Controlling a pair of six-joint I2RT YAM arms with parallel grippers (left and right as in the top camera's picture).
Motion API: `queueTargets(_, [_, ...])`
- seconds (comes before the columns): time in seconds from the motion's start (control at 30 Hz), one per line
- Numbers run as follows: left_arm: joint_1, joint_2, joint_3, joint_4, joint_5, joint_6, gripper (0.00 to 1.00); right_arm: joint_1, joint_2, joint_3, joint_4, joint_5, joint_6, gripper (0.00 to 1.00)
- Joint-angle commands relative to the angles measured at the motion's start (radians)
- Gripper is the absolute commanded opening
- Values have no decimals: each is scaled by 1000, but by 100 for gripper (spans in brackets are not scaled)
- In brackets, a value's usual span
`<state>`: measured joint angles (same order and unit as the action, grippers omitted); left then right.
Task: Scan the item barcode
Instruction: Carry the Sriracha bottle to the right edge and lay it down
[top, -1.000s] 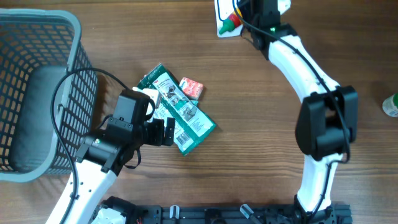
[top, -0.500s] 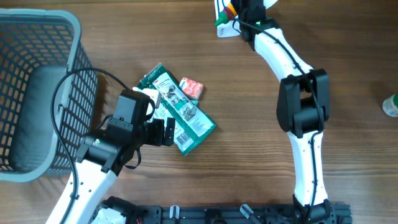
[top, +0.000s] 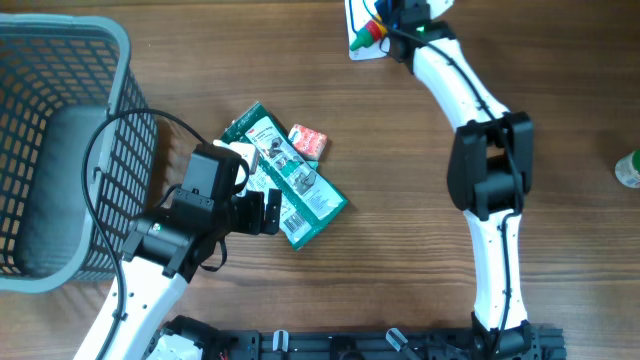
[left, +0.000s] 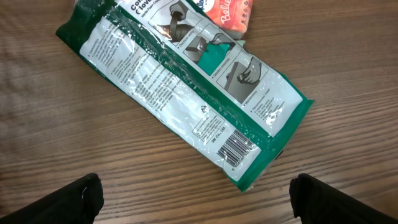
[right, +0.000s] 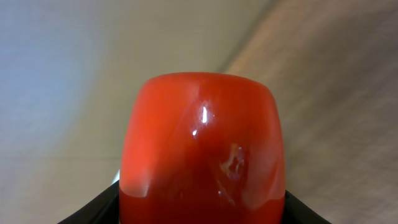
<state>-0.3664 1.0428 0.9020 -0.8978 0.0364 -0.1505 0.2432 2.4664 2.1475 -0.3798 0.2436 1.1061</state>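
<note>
Left gripper (left: 199, 200) released | packet (left: 186, 106) barcode (left: 238, 148) clear only at wrist | right gripper (right: 200, 214) grasping red cap (right: 202, 137)

Under my left claw (left: 199, 190) the table (left: 68, 143) was wood, its grain plain to see and its finish matt. The packet (left: 180, 93) ahead of that claw was thin plastic film, green and white, glossy and crinkled, and it caught the light along its seam. At its far end, the small orange pack (left: 231, 11) looked like smooth printed wrap. My left fingers (left: 78, 199) were matt black. Behind that claw, the basket (top: 60, 60) was dull grey plastic mesh. Between the jaws of my right claw (right: 202, 208) the red piece (right: 202, 143) was polished, hard-looking plastic with bright glints. My right arm (top: 470, 90) wore a smooth white shell.
</note>
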Motion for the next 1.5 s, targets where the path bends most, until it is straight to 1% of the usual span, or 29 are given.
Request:
queueTargets(0.0, [5, 0, -3, -1, 15, 16, 100, -94, -132, 45, -107, 11, 30, 45])
queueTargets(0.17, [5, 0, -3, -1, 15, 16, 100, -218, -193, 44, -326, 43, 26, 45])
queueTargets(0.33, [5, 0, -3, -1, 15, 16, 100, -352, -192, 37, -481, 97, 22, 45])
queueTargets(0.53, [5, 0, -3, -1, 15, 16, 100, -523, -185, 4, -533, 164, 16, 46])
queueTargets(0.57, [5, 0, -3, -1, 15, 16, 100, -556, -178, 4, -535, 169, 0, 48])
queueTargets(0.63, [5, 0, -3, -1, 15, 16, 100, -606, -165, 4, -536, 167, -39, 48])
queueTargets(0.83, [5, 0, -3, -1, 15, 16, 100, -726, -113, 4, -557, 167, -62, 50])
queueTargets(0.93, [5, 0, -3, -1, 15, 16, 100, -764, -80, 4, -559, 142, -113, 50])
queueTargets(1.07, [5, 0, -3, -1, 15, 16, 100, -775, -49, 4, -560, 145, -165, 54])
queueTargets(1.23, [5, 0, -3, -1, 15, 16, 100, -773, -33, 4, -576, 140, -163, 59])
queueTargets(1.33, [5, 0, -3, -1, 15, 16, 100, -773, -34, 4, -591, 137, -164, 74])
queueTargets(1.37, [5, 0, -3, -1, 15, 16, 100, -774, -34, 4, -602, 137, -163, 77])
queueTargets(1.47, [5, 0, -3, -1, 15, 16, 100, -774, -34, 4, -629, 137, -164, 81])
